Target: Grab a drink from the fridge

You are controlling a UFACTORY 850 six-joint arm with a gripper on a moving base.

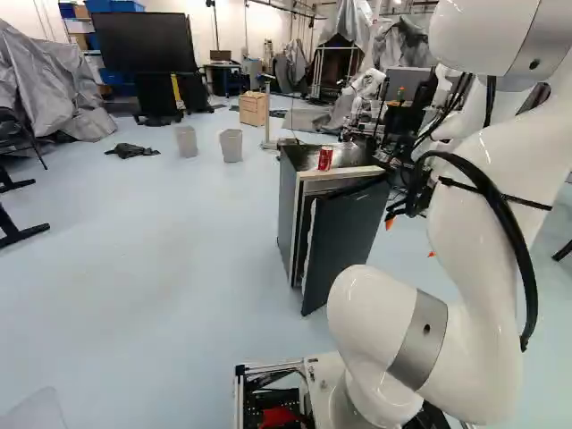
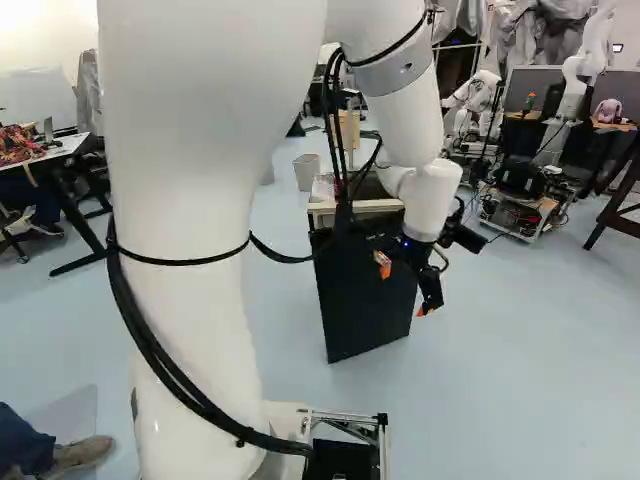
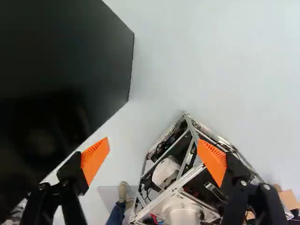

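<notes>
Starting nearest, base (image 1: 322,375): on the near side of the fridge; driving straight ahead could ram its door or shove it closed.
Arm (image 1: 469,188): rises to the right of the line to the fridge and reaches towards its right side; a wide elbow sweep could clip the fridge top.
Cables (image 1: 531,286): slack loops outside the arm, nearer than the fridge; they might snag a corner of it as the wrist turns.
Tool (image 3: 153,152): at the fridge's right, close beside the door, fingers spread wide with nothing gripped; whether it touches the panel I cannot tell. One finger could catch the edge and twist the wrist if the arm moves sideways.
Door (image 1: 344,237): at the fridge front, standing ajar, its gap towards the left; pressing on the outer face would probably shut it.
Fridge (image 1: 288,214): its inside is hidden, so a blind reach might hit a shelf or topple a drink.
Red can (image 1: 325,158): upright on top of the fridge, seemingly near the front; a hard pull on the door could shake it off. Whether this is the drink wanted is unclear, so the wrong target is another risk.
</notes>
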